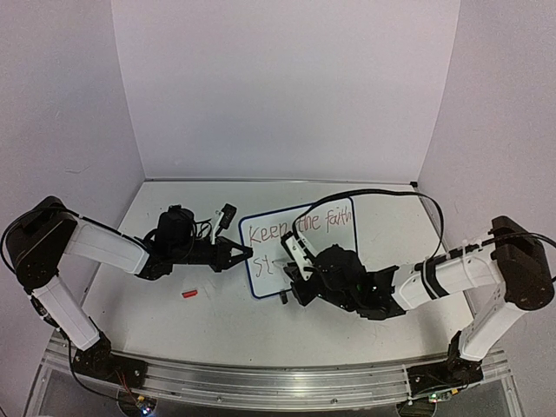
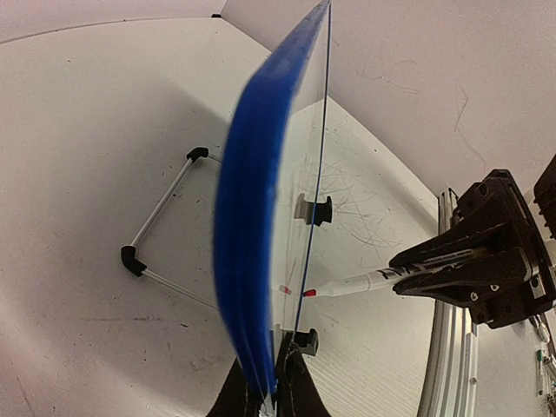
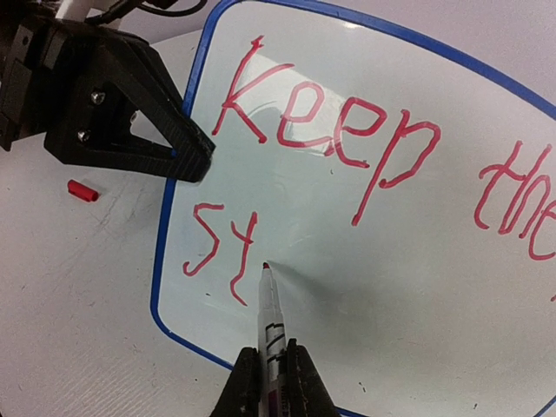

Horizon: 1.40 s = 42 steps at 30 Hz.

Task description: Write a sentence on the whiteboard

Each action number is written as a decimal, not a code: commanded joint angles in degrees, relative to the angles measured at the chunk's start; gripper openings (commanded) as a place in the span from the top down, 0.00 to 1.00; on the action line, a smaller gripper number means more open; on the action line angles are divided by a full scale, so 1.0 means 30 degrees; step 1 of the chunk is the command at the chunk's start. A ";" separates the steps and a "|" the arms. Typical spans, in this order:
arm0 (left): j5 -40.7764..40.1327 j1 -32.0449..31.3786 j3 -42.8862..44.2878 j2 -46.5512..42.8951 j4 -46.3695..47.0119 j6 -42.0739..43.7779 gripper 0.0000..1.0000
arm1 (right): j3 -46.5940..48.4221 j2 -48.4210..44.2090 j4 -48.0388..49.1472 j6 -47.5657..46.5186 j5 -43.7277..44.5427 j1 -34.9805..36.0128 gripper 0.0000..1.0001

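Your right wrist view and top external view read the sentence; right end effector pinches marker, left end effector pinches whiteboard rim; red cap nearby.

The left arm reaches inward from its base, elbow out wide and forearm low. Its jaws are pinched tight on the edge of the whiteboard. The right arm folds inward the same way, wrist tipped downward. Its jaws are clamped on a marker that projects forward from between them.
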 commanded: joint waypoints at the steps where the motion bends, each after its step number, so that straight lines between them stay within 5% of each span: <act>1: -0.4050 0.0463 -0.0112 0.0288 -0.1417 0.0934 1.00 | 0.0892 0.0120 0.0401 0.0198 0.0635 -0.0016 1.00; 42: -0.3992 0.0463 0.0232 0.0458 -0.1623 0.1254 1.00 | 0.0542 0.0522 -0.2212 0.1699 0.0449 0.0027 1.00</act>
